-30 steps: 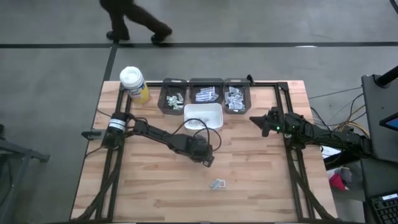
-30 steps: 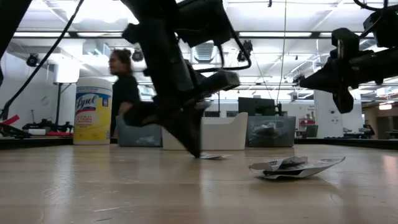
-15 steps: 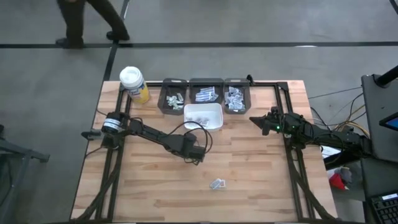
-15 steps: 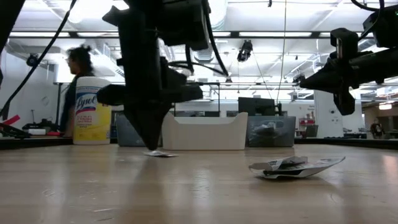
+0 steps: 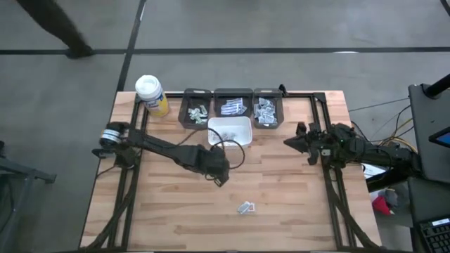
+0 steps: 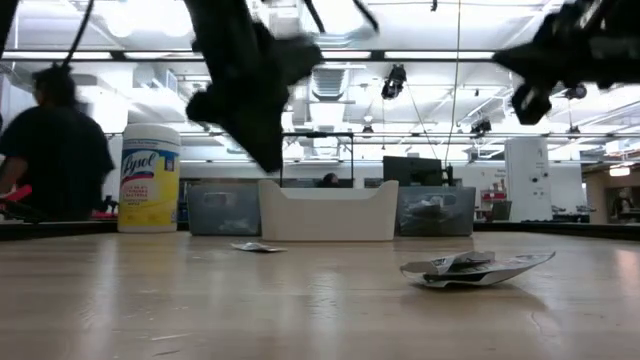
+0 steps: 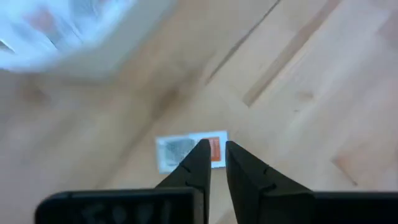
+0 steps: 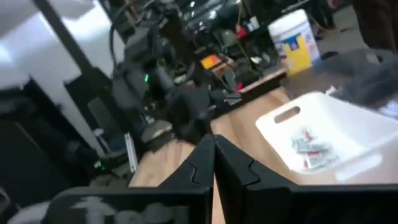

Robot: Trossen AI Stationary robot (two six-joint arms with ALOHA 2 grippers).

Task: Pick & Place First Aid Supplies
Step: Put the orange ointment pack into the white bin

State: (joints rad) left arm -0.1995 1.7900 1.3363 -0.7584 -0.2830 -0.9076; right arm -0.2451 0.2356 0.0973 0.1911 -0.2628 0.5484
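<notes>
- The left hand hangs above the middle of the light wooden surface. Its two dark fingers stand a little apart and hold nothing.
- The left wrist view shows the small flat white packet with an orange mark lying on the wood just under these fingers. In the low view this packet lies flat, apart from the hand above it.
- The high view shows one more small pile of white packets nearer the front edge. In the low view it is crumpled.
- The high view counts three dark bins in a row at the back, each with packets, and one white rectangular tray in front of them.
- The right wrist view looks into this tray and shows a few packets inside.
- The right hand moves in the air at the right side, its fingers together and empty.
- One yellow bottle with a white cap stands at the back left corner.
- In the low view, one person is behind the surface.
</notes>
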